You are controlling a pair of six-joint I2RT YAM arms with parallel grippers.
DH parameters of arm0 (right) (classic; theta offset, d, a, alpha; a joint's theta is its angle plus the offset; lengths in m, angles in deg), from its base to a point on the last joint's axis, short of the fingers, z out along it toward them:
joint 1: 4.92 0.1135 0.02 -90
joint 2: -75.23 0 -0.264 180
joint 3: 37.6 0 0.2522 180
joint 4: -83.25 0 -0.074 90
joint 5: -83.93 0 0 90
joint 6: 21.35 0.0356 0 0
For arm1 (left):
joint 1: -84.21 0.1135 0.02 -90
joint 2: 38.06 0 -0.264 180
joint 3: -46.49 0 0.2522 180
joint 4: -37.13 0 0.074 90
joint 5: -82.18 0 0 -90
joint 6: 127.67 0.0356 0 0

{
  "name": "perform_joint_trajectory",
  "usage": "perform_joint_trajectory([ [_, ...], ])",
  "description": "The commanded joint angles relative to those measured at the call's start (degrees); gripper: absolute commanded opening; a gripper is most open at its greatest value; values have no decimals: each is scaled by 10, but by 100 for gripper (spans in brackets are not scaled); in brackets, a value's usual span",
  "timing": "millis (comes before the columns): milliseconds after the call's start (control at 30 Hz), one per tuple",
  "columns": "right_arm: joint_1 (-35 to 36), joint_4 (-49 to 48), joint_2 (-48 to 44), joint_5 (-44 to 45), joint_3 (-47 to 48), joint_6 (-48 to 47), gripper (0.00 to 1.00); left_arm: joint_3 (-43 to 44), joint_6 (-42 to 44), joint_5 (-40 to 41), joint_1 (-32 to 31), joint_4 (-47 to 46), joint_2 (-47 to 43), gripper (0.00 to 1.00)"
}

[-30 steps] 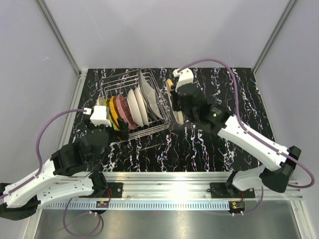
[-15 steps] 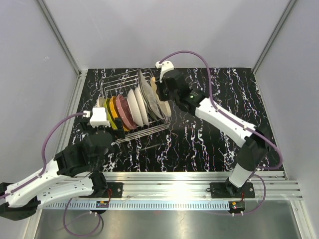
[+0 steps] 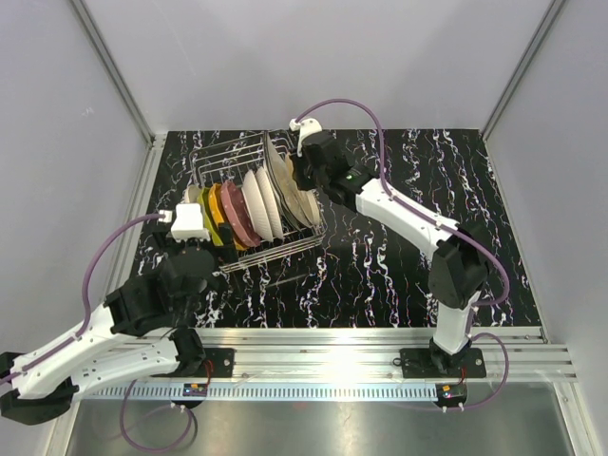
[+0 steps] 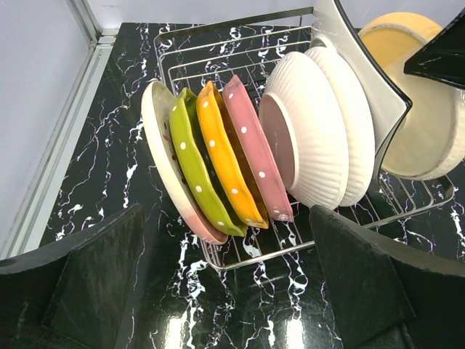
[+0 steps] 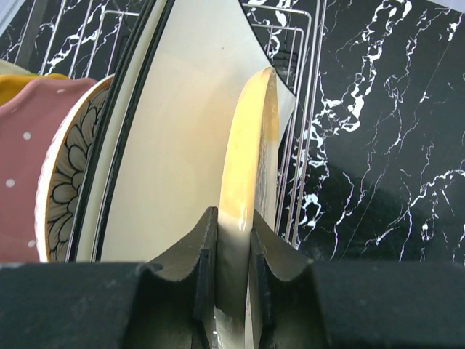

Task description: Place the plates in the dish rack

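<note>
The wire dish rack (image 3: 211,161) stands at the table's back left and holds several plates on edge: a pink-rimmed white one (image 4: 163,156), lime-green (image 4: 195,161), orange (image 4: 224,156), pink (image 4: 258,149), two ribbed white ones (image 4: 309,138) and a black-rimmed cream squarish one (image 4: 360,62). My right gripper (image 3: 302,173) is shut on the rim of a yellow-cream plate (image 5: 251,145), which stands upright at the rack's right end beside the squarish plate (image 5: 185,138). My left gripper (image 4: 225,291) is open and empty, just in front of the rack's near left corner.
The black marbled table (image 3: 408,247) stretches to the right of the rack. A metal rail (image 3: 380,347) runs along the near edge. Grey walls close in the back and sides. The right arm reaches over the rack's right end.
My right arm has swung left from beside the rack, carrying the yellow-cream plate over the rack's right end and lowering it in. The left arm has barely moved.
</note>
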Motion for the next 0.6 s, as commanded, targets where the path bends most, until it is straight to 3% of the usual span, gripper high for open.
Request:
perform_joint_trajectory([
  [0, -3, -107, 6, 19, 45, -31, 0, 2, 4, -9, 8, -29, 2, 99],
  [267, -3, -93, 27, 13, 50, -26, 27, 1, 4, -28, 20, -30, 4, 99],
  [333, -2, -92, 25, 8, 48, -24, 36, 2, 5, -38, 24, -31, 6, 99],
  [367, -3, -92, 24, 5, 45, -20, 48, 3, 2, -39, 25, -29, 8, 99],
  [400, -2, -93, 22, -1, 45, -18, 51, 4, 1, -40, 28, -27, 10, 99],
  [567, -2, -87, 23, -13, 47, -10, 57, 5, -1, -45, 33, -25, 11, 99],
])
